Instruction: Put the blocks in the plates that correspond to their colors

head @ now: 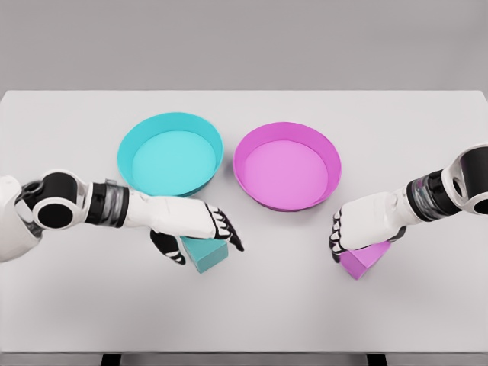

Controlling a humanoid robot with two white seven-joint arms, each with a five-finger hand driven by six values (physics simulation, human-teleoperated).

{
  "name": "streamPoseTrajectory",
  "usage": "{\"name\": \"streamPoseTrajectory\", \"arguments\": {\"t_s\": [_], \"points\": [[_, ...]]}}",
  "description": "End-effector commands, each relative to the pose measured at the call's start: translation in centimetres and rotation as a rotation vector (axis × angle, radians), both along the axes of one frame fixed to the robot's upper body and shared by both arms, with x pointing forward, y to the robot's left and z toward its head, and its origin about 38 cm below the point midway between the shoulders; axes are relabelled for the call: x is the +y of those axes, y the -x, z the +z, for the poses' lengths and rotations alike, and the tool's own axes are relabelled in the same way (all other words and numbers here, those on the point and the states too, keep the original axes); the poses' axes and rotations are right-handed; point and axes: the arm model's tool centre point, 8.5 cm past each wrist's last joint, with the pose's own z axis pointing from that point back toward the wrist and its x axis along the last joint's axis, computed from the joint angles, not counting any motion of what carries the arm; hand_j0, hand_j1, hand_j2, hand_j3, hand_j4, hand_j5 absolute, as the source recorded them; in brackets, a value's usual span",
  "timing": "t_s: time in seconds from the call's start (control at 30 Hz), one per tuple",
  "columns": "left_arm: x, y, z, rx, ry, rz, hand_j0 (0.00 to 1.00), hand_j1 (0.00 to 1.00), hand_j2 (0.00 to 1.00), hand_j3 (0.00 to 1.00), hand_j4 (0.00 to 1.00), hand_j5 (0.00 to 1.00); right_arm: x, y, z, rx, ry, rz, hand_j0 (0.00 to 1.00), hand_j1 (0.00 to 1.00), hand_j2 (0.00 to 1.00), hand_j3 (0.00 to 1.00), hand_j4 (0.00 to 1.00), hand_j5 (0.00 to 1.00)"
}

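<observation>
A teal block (207, 257) lies on the white table (244, 313) in front of the teal plate (170, 155). My left hand (200, 236) is over it, thumb on its left side and fingers curled over its far right edge, not yet gripping it. A magenta block (364, 260) lies to the lower right of the magenta plate (287, 165). My right hand (352, 235) covers its top, with the fingers wrapped down its left side. Both blocks seem to rest on the table. Nothing lies in either plate.
The two plates stand side by side at the table's middle, nearly touching. The table's front edge (244, 352) runs well below the blocks. Bare table surface lies to the far left and far right.
</observation>
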Motion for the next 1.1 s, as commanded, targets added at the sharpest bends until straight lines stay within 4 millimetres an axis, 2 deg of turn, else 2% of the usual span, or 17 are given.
{"name": "streamPoseTrajectory", "arguments": {"t_s": [0.0, 0.13, 0.37, 0.5, 0.6, 0.73, 0.93, 1.07], "points": [[0.0, 0.0, 0.0, 0.004, 0.003, 0.002, 0.73, 0.73, 0.73, 0.73, 0.73, 0.73, -0.2, 0.0, -0.2, -0.011, 0.019, 0.016, 0.66, 0.66, 0.66, 0.66, 0.66, 0.66], [0.1, -0.1, 0.3, -0.002, 0.016, 0.013, 0.61, 0.61, 0.61, 0.61, 0.61, 0.61, -0.1, -0.5, 0.9, -0.036, -0.003, 0.006, 0.66, 0.66, 0.66, 0.66, 0.66, 0.66], [0.2, -0.3, 1.1, -0.023, 0.039, 0.016, 0.57, 0.57, 0.57, 0.57, 0.57, 0.57, 0.4, -1.3, 2.6, -0.045, -0.061, -0.015, 0.66, 0.66, 0.66, 0.66, 0.66, 0.66], [0.0, -0.3, 1.6, -0.033, 0.047, 0.001, 0.57, 0.57, 0.57, 0.57, 0.57, 0.57, 0.4, -2.2, 3.7, -0.064, -0.088, -0.038, 0.66, 0.66, 0.66, 0.66, 0.66, 0.66], [-0.4, 0.3, 2.0, -0.041, 0.055, -0.020, 0.57, 0.57, 0.57, 0.57, 0.57, 0.57, 1.9, -3.9, 4.1, -0.081, -0.098, -0.032, 0.66, 0.66, 0.66, 0.66, 0.66, 0.66], [-0.3, 0.1, 3.0, -0.063, 0.071, -0.018, 0.57, 0.57, 0.57, 0.57, 0.57, 0.57, 3.0, -4.3, 5.3, -0.091, -0.121, -0.015, 0.66, 0.66, 0.66, 0.66, 0.66, 0.66], [0.1, -0.4, 4.7, -0.111, 0.103, -0.022, 0.57, 0.57, 0.57, 0.57, 0.57, 0.57, 3.2, -4.8, 6.9, -0.116, -0.160, -0.023, 0.66, 0.66, 0.66, 0.66, 0.66, 0.66], [0.5, -0.8, 5.9, -0.143, 0.124, -0.017, 0.57, 0.57, 0.57, 0.57, 0.57, 0.57, 3.5, -6.5, 7.4, -0.123, -0.171, -0.055, 0.66, 0.66, 0.66, 0.66, 0.66, 0.66]]}}
